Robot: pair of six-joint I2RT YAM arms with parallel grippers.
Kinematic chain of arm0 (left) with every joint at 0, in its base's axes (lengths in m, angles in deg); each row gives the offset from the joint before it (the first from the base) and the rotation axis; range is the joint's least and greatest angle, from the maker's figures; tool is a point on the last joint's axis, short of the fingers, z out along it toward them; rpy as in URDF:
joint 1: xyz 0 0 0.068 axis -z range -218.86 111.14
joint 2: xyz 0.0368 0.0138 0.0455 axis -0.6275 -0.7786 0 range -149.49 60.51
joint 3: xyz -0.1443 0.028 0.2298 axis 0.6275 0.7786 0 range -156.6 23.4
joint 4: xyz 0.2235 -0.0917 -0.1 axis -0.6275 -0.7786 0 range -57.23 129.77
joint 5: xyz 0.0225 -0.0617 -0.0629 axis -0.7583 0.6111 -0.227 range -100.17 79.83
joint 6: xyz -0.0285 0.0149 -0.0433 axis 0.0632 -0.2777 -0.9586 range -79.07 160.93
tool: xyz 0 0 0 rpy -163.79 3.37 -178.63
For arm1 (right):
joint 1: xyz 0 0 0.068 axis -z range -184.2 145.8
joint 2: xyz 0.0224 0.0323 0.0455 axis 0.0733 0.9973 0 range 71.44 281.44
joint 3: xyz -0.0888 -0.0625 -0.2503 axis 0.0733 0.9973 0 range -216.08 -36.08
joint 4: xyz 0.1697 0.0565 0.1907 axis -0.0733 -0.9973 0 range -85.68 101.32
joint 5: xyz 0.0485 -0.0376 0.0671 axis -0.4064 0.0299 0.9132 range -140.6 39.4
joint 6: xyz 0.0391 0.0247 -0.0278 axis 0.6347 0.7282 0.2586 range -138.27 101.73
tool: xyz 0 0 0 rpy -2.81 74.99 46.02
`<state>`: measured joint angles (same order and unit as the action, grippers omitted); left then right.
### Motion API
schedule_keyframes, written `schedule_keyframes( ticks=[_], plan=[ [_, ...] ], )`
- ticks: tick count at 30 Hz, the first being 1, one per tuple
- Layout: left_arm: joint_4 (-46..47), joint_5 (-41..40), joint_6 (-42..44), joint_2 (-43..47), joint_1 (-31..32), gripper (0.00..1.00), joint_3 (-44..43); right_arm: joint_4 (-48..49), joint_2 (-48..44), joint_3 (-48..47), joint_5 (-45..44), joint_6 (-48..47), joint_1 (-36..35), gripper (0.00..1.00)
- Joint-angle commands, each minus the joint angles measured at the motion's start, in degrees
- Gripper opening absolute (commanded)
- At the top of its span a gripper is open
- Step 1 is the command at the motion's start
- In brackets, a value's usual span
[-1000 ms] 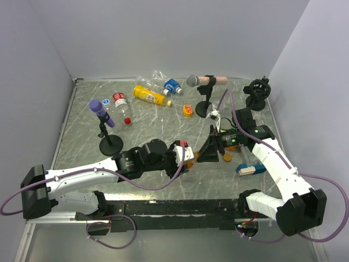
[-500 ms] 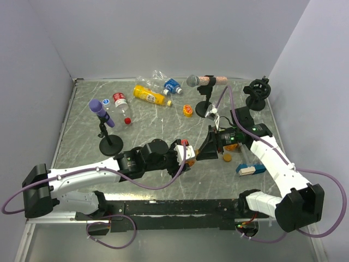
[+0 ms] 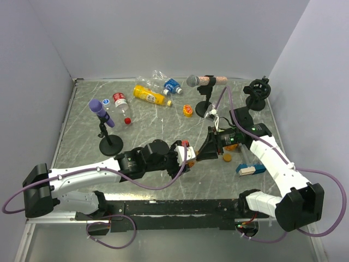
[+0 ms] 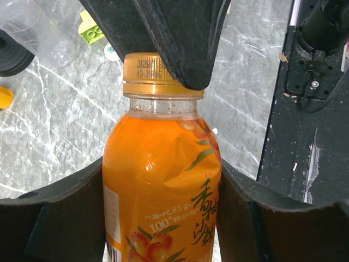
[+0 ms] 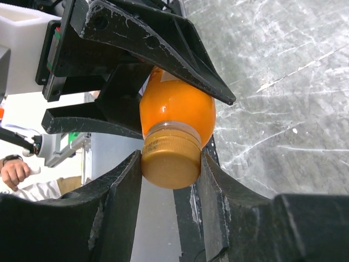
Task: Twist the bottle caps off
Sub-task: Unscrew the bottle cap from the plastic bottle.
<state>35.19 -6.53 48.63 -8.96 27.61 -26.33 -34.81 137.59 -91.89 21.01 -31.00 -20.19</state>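
Observation:
A stubby orange bottle (image 4: pixel 161 180) with an orange-brown cap (image 4: pixel 150 73) is held sideways over the table's near middle. My left gripper (image 4: pixel 162 218) is shut on the bottle's body, a finger pressed against each side. From the opposite side, my right gripper (image 5: pixel 170 169) is shut on the cap (image 5: pixel 170 161), both pads touching its ribbed rim. In the top view the two grippers meet, left gripper (image 3: pixel 184 155) against right gripper (image 3: pixel 205 149). A loose orange-brown cap (image 3: pixel 227 158) lies just right of them, and a red cap (image 3: pixel 127 121) is on a bottle at the left.
At the back lie a yellow bottle (image 3: pixel 148 95), a clear blue-labelled bottle (image 3: pixel 166 83) and a red-labelled bottle (image 3: pixel 121 103). A purple-headed microphone (image 3: pixel 101 113) stands left, a grey-headed one (image 3: pixel 196 81) at the back. A blue object (image 3: pixel 250 168) lies right.
My right gripper has stayed at the cap and its jaws have come together on it. The left gripper has kept its hold on the bottle.

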Motion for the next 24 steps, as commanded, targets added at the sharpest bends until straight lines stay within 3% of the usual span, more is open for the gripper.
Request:
schedule_keyframes(
  ticks=[1, 10, 15, 20, 24],
  plan=[
    [3.8, 3.0, -1.5, 2.1, 0.0, 0.13, -0.8, -4.8, -0.3, -3.1, 3.6, -7.1, -1.8, 0.01],
    [6.7, 31.6, -6.6, 3.8, -10.8, 0.13, -0.2, -11.7, -3.6, -8.6, -3.3, -27.2, -12.0, 0.0],
    [5.9, 41.2, -7.3, 2.9, -14.8, 0.12, -2.2, -6.1, -7.9, -7.5, -13.1, -33.9, -16.8, 0.0],
    [2.9, 38.1, -6.1, 3.3, -16.2, 0.13, -3.1, -7.6, -4.1, -10.9, -15.3, -30.1, -16.9, 0.01],
    [4.1, 34.2, -6.9, 4.7, -16.2, 0.13, -2.3, -8.1, -3.0, -10.2, -14.9, -26.9, -16.8, 0.15]
  ],
)
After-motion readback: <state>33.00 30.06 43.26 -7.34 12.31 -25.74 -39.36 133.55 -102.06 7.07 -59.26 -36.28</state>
